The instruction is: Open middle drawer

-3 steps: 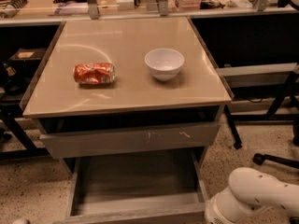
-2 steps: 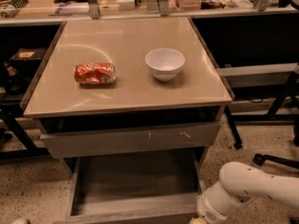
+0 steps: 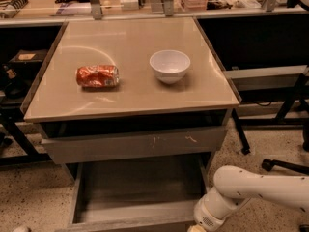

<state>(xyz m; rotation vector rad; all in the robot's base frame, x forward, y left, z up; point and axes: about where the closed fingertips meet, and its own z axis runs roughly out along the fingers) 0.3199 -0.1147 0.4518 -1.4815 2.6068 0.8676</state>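
We see a glossy tan table (image 3: 130, 88) top. The can (image 3: 97, 76) is red-orange with whitish markings, and the bowl (image 3: 169, 65) is plain white. The upper drawer front (image 3: 96, 149) is grey with small white scratches. The middle drawer (image 3: 140, 187) is plain grey and unmarked, darker inside. The arm (image 3: 251, 187) is white. The tool (image 3: 196, 228) is pale, at the bottom edge by the middle drawer's right front corner. The floor (image 3: 29, 202) is beige with dark speckles.
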